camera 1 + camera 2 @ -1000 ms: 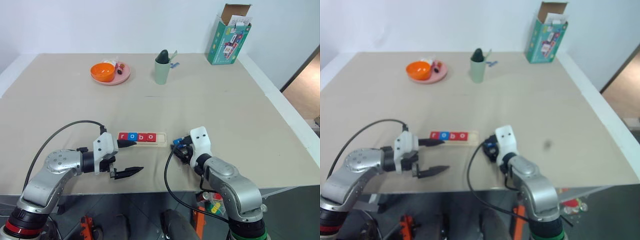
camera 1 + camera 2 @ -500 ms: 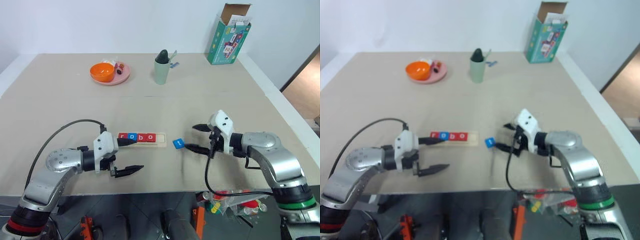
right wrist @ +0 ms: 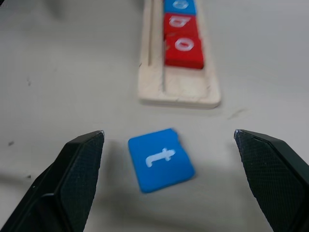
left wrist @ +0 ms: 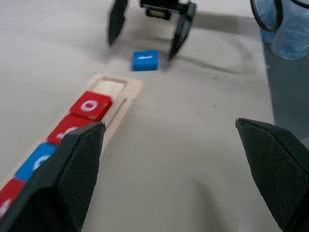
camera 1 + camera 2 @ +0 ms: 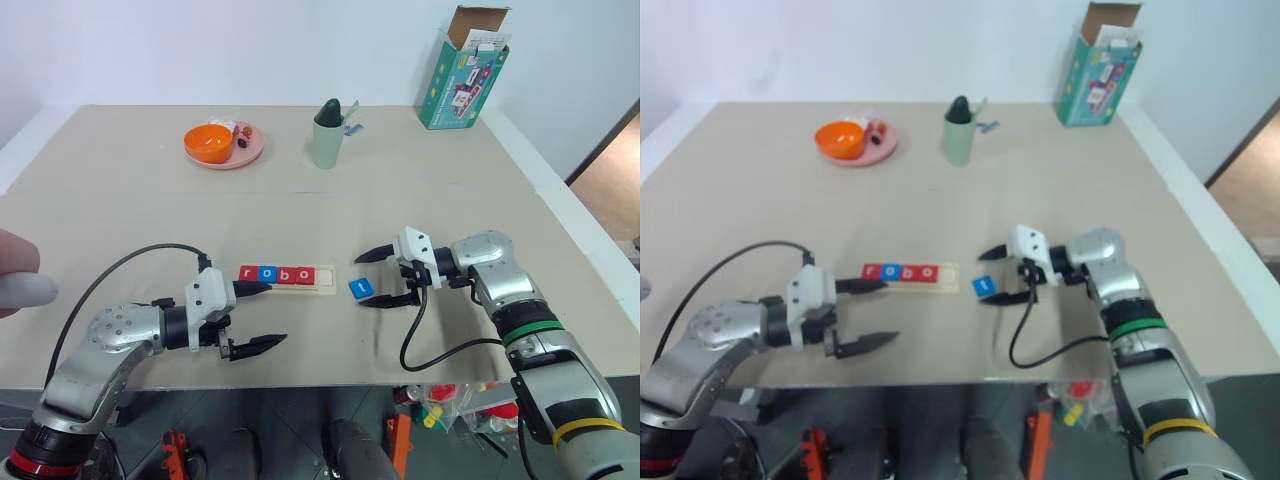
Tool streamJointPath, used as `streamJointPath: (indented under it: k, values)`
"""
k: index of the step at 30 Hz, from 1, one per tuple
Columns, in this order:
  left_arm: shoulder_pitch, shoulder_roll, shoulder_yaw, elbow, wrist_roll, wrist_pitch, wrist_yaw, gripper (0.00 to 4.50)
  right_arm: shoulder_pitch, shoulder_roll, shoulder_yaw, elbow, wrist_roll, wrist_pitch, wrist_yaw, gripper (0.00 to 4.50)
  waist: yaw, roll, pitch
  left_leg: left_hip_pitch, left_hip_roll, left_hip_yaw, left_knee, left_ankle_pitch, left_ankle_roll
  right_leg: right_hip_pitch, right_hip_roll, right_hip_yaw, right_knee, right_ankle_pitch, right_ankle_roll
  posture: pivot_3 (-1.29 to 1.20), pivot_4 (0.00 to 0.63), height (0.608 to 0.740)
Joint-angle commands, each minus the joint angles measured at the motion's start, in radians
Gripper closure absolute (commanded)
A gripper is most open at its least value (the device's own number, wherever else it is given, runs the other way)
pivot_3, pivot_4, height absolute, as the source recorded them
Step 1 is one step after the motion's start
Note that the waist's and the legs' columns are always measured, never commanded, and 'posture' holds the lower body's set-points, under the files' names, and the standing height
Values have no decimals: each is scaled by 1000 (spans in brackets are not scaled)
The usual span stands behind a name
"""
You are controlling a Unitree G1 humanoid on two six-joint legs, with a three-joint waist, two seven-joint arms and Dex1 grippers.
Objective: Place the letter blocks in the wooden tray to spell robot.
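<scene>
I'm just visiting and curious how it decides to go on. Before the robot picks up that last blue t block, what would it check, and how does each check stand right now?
1. Right gripper open wide enough for the block: ok, its fingers stand apart.
2. Blue t block between those fingers: ok, it lies flat on the table, untouched.
3. Free slot in the wooden tray: ok, the end after r, o, b, o is bare.
4. Block squared to the tray: not ok, it lies slightly turned.
5. Left gripper out of the way: cannot tell; it is open, with one finger close to the tray's r end.
6. Person's hand at the table's left edge: ok, far from the tray.
</scene>
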Motion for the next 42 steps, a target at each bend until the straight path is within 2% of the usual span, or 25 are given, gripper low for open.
streamJointPath:
  k: [1,5,8,12,13,14,15,17,21,25,32,42]
  values:
    - [8,11,28,-50,-18,8,16,0,-34,12,5,59,-27,-76,34,40,0,0,0,0,0,0,0,0,0,0,0,0,0,0,0,0,150,740]
    - [17,17,33,-58,-18,10,23,0,-55,32,-5,118,-38,-104,32,40,0,0,0,2,0,0,1,0,0,1,0,0,0,1,-1,0,150,740]
    - [21,19,34,-61,-17,9,25,0,-69,39,-4,151,-49,-123,32,822,-1,0,0,4,0,0,1,0,0,3,0,0,1,1,-2,0,150,740]
    - [19,19,28,-61,-14,10,28,0,-82,44,-8,194,-65,-145,19,2247,-1,0,0,8,0,1,1,1,0,6,0,1,1,0,-5,0,150,740]
    - [17,19,27,-59,-13,10,28,0,-81,45,-11,198,-65,-144,16,2400,-1,0,0,8,0,1,1,1,0,7,0,1,1,0,-5,0,150,740]
    - [16,19,25,-57,-12,10,28,0,-80,45,-14,200,-64,-144,16,3022,-2,0,0,14,0,1,1,1,0,13,0,1,1,-1,-7,0,150,740]
    - [15,19,24,-55,-11,10,27,0,-80,44,-18,201,-62,-142,17,3254,-2,0,0,16,0,1,1,1,0,15,0,1,1,-2,-7,0,150,740]
    - [14,19,23,-52,-10,9,27,0,-75,42,-28,180,-50,-116,19,3290,-2,0,0,16,0,1,1,1,0,15,0,1,1,-2,-7,0,150,740]
    - [16,15,28,-42,-11,8,31,0,-76,69,-59,42,7,107,-14,3290,-3,1,0,16,0,1,1,1,0,14,0,1,1,-2,-7,0,150,740]
    - [15,12,25,-36,-9,4,32,0,-59,102,-62,-79,20,235,-67,3290,-4,1,0,16,1,0,-1,1,0,13,1,1,1,-2,-7,0,150,740]
    - [4,8,16,-22,-4,-1,33,0,-37,137,-36,-160,-4,308,-110,3290,-1,1,0,15,0,0,-2,0,0,13,0,0,1,-4,-5,0,150,740]
    - [1,-1,11,-23,1,-1,43,0,-63,163,-6,-89,-51,266,-134,3290,-2,1,0,15,0,0,-2,0,0,13,0,0,1,-4,-7,0,150,740]
